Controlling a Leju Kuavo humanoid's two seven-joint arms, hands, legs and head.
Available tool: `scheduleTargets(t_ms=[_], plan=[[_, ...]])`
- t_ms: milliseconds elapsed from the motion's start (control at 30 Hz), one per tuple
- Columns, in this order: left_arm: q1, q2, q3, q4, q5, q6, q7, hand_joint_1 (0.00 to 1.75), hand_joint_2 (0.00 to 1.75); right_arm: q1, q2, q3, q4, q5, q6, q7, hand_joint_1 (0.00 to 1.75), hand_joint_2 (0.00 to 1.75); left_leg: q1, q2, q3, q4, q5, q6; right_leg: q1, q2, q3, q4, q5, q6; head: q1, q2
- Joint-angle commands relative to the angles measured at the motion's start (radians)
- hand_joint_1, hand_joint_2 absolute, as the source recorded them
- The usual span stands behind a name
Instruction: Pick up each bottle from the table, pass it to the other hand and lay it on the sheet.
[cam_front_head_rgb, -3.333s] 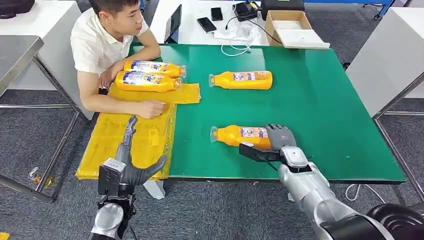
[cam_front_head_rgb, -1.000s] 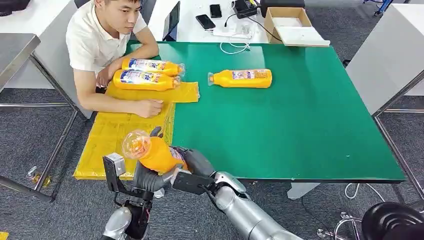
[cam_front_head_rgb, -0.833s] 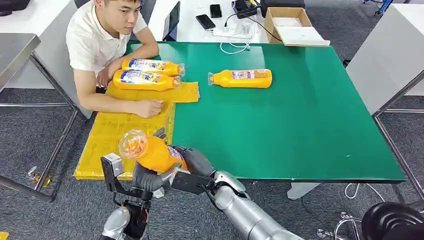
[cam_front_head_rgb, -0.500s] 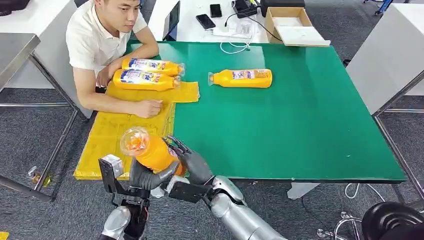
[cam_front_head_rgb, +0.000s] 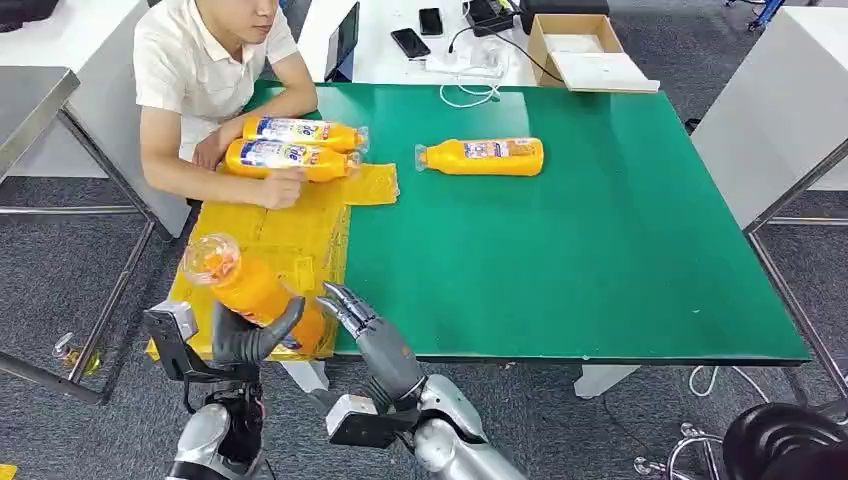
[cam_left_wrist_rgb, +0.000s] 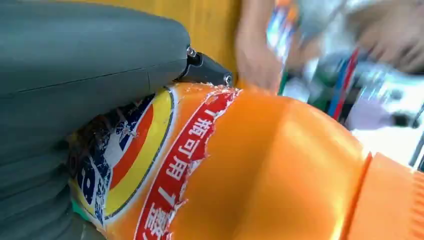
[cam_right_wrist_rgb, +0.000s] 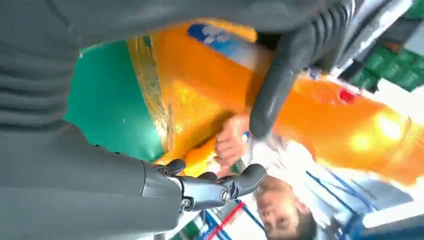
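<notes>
Left hand (cam_front_head_rgb: 245, 338) is gripping the bottle (cam_front_head_rgb: 250, 290) round its lower body, neck tilting up and to the left over the sheet (cam_front_head_rgb: 265, 235), while the right hand (cam_front_head_rgb: 375, 335) is hanging just beside it with fingers spread, holding nothing. Bottle's looking full, so I'm guessing heavy-ish, with smooth slick plastic that's stiff enough to squeeze. I'd be holding mid-body on the label, not the neck.
</notes>
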Motion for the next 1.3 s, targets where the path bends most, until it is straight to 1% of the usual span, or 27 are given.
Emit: scheduleTargets(t_ms=[33,67,100,133,167,233,267,333,533,567,600,667,733,800,867,933,1000,1067,1133,1167,1200,1267,1300], plan=[[-0.309,0.148,0.072,0.515,-0.967,0.337,0.153,1.75,1.75,0.078,-0.037,0.085,-0.179,0.055,-0.046,-0.031,0.00,0.00,0.000,-0.003,0.004,-0.003,0.001,-0.002,0.001,-0.003,0.004,-0.001,0.000,-0.003,0.000,0.000],[-0.361,0.146,0.064,0.599,-1.092,0.286,0.224,1.75,1.75,0.083,-0.041,0.087,-0.206,0.046,-0.019,-0.024,0.00,0.00,0.002,-0.003,0.005,-0.003,0.002,-0.003,0.002,-0.004,0.005,-0.001,0.000,-0.005,0.000,0.000],[-0.391,0.142,0.067,0.642,-1.089,0.193,0.236,1.75,1.75,0.080,-0.043,0.087,-0.217,0.045,-0.008,-0.022,0.00,0.00,0.002,-0.002,0.005,-0.003,0.002,-0.004,0.003,-0.003,0.006,-0.002,0.000,-0.006,-0.001,0.000],[-0.435,0.149,0.037,0.709,-1.103,0.052,0.235,1.75,1.75,0.075,-0.044,0.085,-0.226,0.030,0.019,-0.022,0.00,0.00,0.001,-0.006,0.002,-0.001,0.003,-0.003,0.001,-0.006,0.004,0.000,0.000,-0.003,0.000,0.000],[-0.471,0.150,0.008,0.763,-1.140,-0.011,0.228,1.75,1.75,0.068,-0.045,0.082,-0.227,0.028,0.032,-0.023,0.00,0.00,0.002,-0.007,0.002,-0.001,0.003,-0.004,0.002,-0.005,0.004,0.000,0.000,-0.004,0.000,0.000],[-0.535,0.135,-0.058,0.848,-1.251,-0.070,0.248,1.75,1.75,0.053,-0.042,0.071,-0.194,0.034,0.047,-0.030,0.00,0.00,0.003,-0.006,0.001,0.000,0.004,-0.005,0.003,-0.004,0.003,0.000,0.000,-0.003,0.000,0.000],[-0.539,0.131,-0.058,0.849,-1.251,-0.071,0.250,1.75,1.75,0.052,-0.043,0.069,-0.192,0.033,0.047,-0.032,0.00,0.00,0.003,-0.006,0.001,0.000,0.004,-0.005,0.003,-0.005,0.003,0.000,0.001,-0.003,0.000,0.000],[-0.576,0.118,-0.093,0.898,-1.284,-0.152,0.254,1.75,1.75,0.048,-0.035,0.057,-0.153,0.030,0.044,-0.041,0.00,0.00,0.003,-0.004,0.001,0.000,0.004,-0.005,0.003,-0.004,0.002,0.000,0.002,-0.006,0.000,0.000],[-0.701,0.087,-0.091,1.053,-1.255,-0.330,0.263,1.75,1.75,0.032,-0.010,0.055,-0.084,0.001,0.072,-0.087,0.00,0.00,0.004,-0.007,0.002,-0.001,0.005,-0.006,0.003,-0.005,0.004,0.000,0.003,-0.007,-0.001,0.000],[-0.710,0.085,-0.094,1.062,-1.255,-0.338,0.263,1.43,1.75,0.029,-0.008,0.057,-0.080,-0.001,0.075,-0.087,0.00,0.00,0.003,-0.006,0.001,0.000,0.005,-0.006,0.003,-0.004,0.003,0.001,0.003,-0.006,0.000,0.000],[-0.717,0.084,-0.093,1.068,-1.253,-0.343,0.265,0.00,1.75,0.028,-0.007,0.058,-0.077,-0.003,0.076,-0.088,0.00,0.00,0.004,-0.007,0.002,0.000,0.006,-0.006,0.003,-0.005,0.003,0.001,0.003,-0.007,0.000,0.000],[-0.732,0.080,-0.080,1.081,-1.238,-0.363,0.269,0.00,1.75,0.027,-0.003,0.058,-0.070,-0.016,0.077,-0.094,0.00,0.00,0.003,-0.007,0.002,0.000,0.007,-0.007,0.003,-0.005,0.003,0.001,0.003,-0.006,-0.001,0.000],[-0.736,0.073,-0.021,1.082,-1.173,-0.379,0.255,0.00,1.75,0.028,-0.001,0.055,-0.066,-0.022,0.074,-0.099,0.00,0.00,0.004,-0.006,0.001,0.000,0.007,-0.008,0.004,-0.003,0.003,0.001,0.004,-0.006,0.000,0.000],[-0.738,0.074,-0.020,1.081,-1.172,-0.380,0.254,0.00,1.75,0.028,0.000,0.055,-0.064,-0.022,0.074,-0.099,0.00,0.00,0.004,-0.004,0.002,0.000,0.007,-0.007,0.004,-0.002,0.002,0.001,0.004,-0.008,0.000,0.000],[-0.738,0.074,-0.020,1.081,-1.172,-0.380,0.254,0.00,1.75,0.028,0.000,0.055,-0.064,-0.022,0.074,-0.099,0.00,0.00,0.003,-0.005,0.001,0.000,0.008,-0.007,0.003,-0.003,0.002,0.002,0.005,-0.008,0.000,0.000],[-0.740,0.071,0.057,1.087,-1.076,-0.446,0.230,0.00,1.75,0.024,0.003,0.056,-0.049,-0.028,0.071,-0.105,0.00,0.00,0.004,-0.004,0.002,0.000,0.008,-0.007,0.004,-0.003,0.003,0.002,0.005,-0.009,0.000,0.000],[-0.744,0.082,0.123,1.088,-0.989,-0.498,0.206,0.00,1.75,0.018,0.004,0.063,-0.033,-0.044,0.061,-0.109,0.00,0.00,0.004,-0.004,0.001,0.000,0.008,-0.007,0.004,-0.002,0.002,0.002,0.005,-0.009,0.000,0.000],[-0.743,0.088,0.131,1.086,-0.976,-0.509,0.200,0.00,1.75,0.017,0.001,0.067,-0.034,-0.047,0.057,-0.109,0.00,0.00,0.004,-0.003,0.001,0.000,0.008,-0.007,0.004,-0.001,0.001,0.002,0.005,-0.009,0.000,0.000],[-0.724,0.088,0.189,1.066,-0.890,-0.538,0.142,0.00,1.75,0.016,-0.010,0.085,-0.045,-0.066,0.036,-0.109,0.00,0.00,0.004,-0.003,0.002,-0.001,0.008,-0.008,0.004,-0.001,0.002,0.001,0.005,-0.009,0.000,0.000],[-0.693,0.090,0.199,1.021,-0.852,-0.524,0.040,0.00,1.75,0.016,-0.018,0.090,-0.050,-0.079,0.024,-0.109,0.00,0.00,0.004,-0.003,0.002,-0.001,0.008,-0.008,0.004,-0.001,0.003,0.001,0.006,-0.009,0.000,0.000],[-0.670,0.088,0.250,0.997,-0.770,-0.551,0.000,0.00,1.75,0.018,-0.026,0.096,-0.056,-0.086,0.010,-0.109,0.00,0.00,0.004,-0.002,0.002,-0.001,0.008,-0.007,0.003,0.000,0.002,0.001,0.006,-0.009,0.000,0.000],[-0.579,0.078,0.325,0.853,-0.594,-0.615,-0.096,0.00,1.75,0.033,-0.042,0.097,-0.075,-0.101,-0.007,-0.109,0.00,0.00,0.004,0.000,0.003,-0.002,0.008,-0.008,0.004,0.001,0.003,0.000,0.006,-0.009,0.000,0.000],[-0.532,0.068,0.358,0.768,-0.507,-0.640,-0.107,0.00,1.75,0.039,-0.047,0.095,-0.078,-0.100,-0.015,-0.109,0.00,0.00,0.004,0.000,0.003,-0.002,0.008,-0.008,0.004,0.001,0.003,0.000,0.006,-0.010,0.000,0.000]])
